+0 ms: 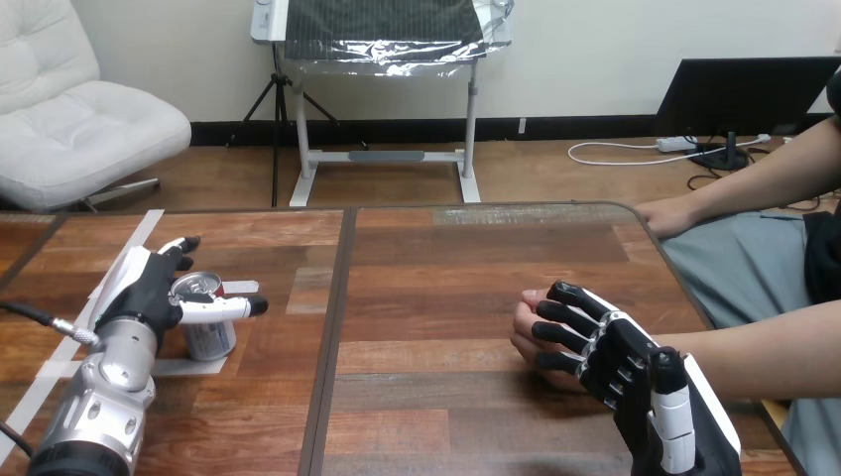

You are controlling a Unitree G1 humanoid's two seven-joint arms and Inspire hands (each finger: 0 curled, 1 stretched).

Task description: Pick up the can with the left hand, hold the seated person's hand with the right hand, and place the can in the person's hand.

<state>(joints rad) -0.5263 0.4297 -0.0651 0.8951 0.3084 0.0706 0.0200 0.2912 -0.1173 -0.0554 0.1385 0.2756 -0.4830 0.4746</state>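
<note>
Here, in the head view, there is one can (210, 332), two robot hands and two hands of the seated person, all at one wooden tabletop (446, 278) crossed by a dark seam. The aluminium drink can stands upright at the left of the tabletop, its base on a patch of white tape (188, 367), with its opened top facing up. The left robot hand (149, 288) comes in from the lower left and is nearly open at the can: its thumb lies across the can's near side just under the rim, and its fingers (179, 248) stand spread behind the can, not wrapped round it. The can and this hand are well apart from everything on the right. There the right robot hand (620, 352) comes up from the lower right corner and lies over the person's near hand (524, 332), which rests on the tabletop; the two touch, but whether the robot hand grips it cannot be told. The person's far hand (666, 216) rests at the tabletop's far right edge, touching nothing else.
</note>
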